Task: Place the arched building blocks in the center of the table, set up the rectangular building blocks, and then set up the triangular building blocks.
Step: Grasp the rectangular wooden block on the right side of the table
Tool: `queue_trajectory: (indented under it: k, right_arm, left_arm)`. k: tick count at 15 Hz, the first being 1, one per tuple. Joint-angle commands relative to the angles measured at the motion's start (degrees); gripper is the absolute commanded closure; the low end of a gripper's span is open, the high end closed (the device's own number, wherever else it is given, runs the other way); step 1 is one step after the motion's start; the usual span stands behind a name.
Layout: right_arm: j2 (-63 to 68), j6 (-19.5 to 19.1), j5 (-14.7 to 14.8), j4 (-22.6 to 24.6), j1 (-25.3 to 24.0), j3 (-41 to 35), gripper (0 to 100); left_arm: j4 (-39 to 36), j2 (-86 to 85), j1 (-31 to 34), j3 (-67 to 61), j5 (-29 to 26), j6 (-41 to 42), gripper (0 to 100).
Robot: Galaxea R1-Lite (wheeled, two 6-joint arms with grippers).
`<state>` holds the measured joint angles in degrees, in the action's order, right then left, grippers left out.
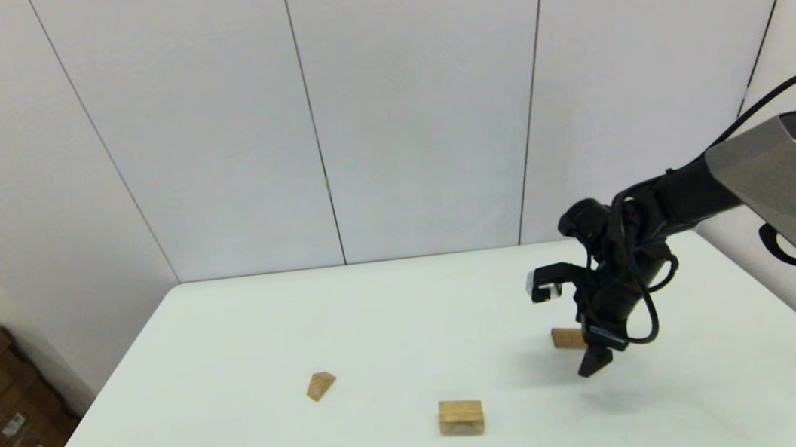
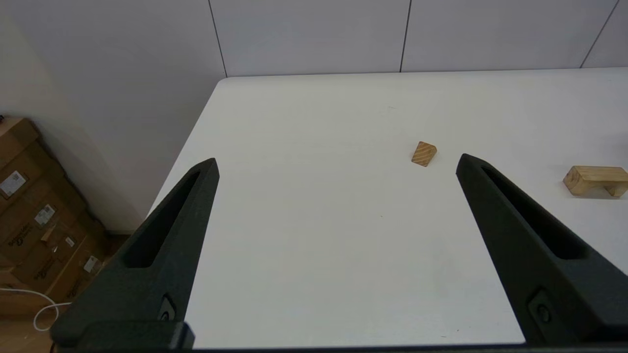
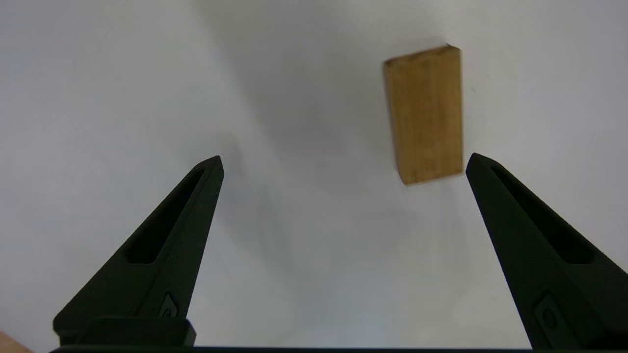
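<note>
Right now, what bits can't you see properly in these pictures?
- Rectangular block: in the head view the right gripper covers its right end; the right wrist view shows it whole.
- Arched block: the left wrist view's edge cuts off its far end.
- Left gripper: outside the head view, so where it sits is unknown.
- Triangular block: absent from the right wrist view.

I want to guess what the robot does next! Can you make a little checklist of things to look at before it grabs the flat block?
1. Right gripper fingers spread wide: ok.
2. Flat rectangular block lying free on the table, nothing on it: ok.
3. Block centred between the fingers: not ok, it sits close to one finger.
4. Arched block already near the middle, legs down: ok.
5. Triangular block out of the way: ok.
6. Left gripper clear, open, holding nothing: ok.
</note>
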<state>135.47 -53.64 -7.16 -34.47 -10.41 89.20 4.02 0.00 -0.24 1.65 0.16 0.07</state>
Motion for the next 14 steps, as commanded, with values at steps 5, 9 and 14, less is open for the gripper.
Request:
queue_trajectory:
  k: [5, 9, 14]
  right_arm:
    - [4.54, -0.77, 3.29, -0.24, -0.05, 6.43, 0]
    - [5.06, -2.00, 4.52, -0.24, -0.84, 8.71, 0]
    - [5.68, -5.34, 5.93, -0.94, -0.05, 8.54, 0]
  left_arm:
    - [0.02, 0.09, -0.02, 0.02, 0.02, 0.01, 0]
    - [0.02, 0.09, -0.02, 0.02, 0.02, 0.01, 0]
    - [0.02, 0.09, -0.02, 0.02, 0.02, 0.01, 0]
